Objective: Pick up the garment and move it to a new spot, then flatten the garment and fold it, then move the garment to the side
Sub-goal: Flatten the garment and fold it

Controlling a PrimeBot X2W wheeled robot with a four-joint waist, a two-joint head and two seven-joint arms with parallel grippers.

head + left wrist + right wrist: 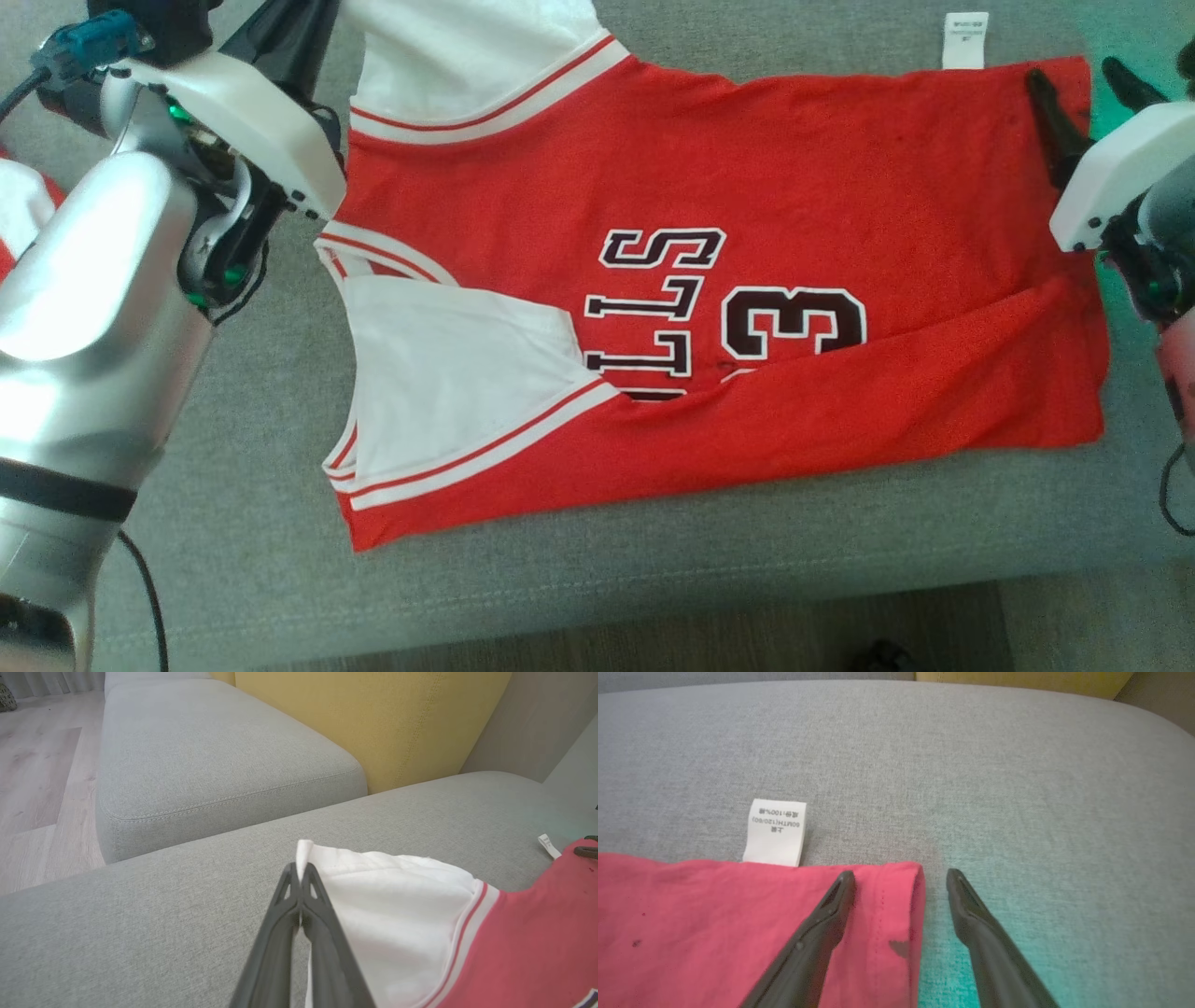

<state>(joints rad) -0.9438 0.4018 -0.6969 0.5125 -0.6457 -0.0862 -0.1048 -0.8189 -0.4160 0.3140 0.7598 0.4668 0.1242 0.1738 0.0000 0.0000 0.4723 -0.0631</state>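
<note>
The garment (747, 168) is a red jersey with white sleeves and black lettering, spread on the grey sofa cushion (233, 523), its near part folded over. My left gripper (301, 868) is shut on the corner of the far white sleeve (387, 896), held just above the cushion; the left arm's wrist (233, 112) is at the upper left. My right gripper (900, 873) stands open at the far right hem corner (915, 877). One finger (1050, 112) lies over the red cloth and the other (1130, 84) is off it. A white care label (775, 833) sticks out from the far side edge.
A second grey cushion (210, 756) and a yellow back cushion (373, 718) lie beyond the sleeve, with wooden floor (37, 788) beside them. The cushion's front edge (653, 597) runs along the bottom. A bit of red and white cloth (19, 215) shows behind my left arm.
</note>
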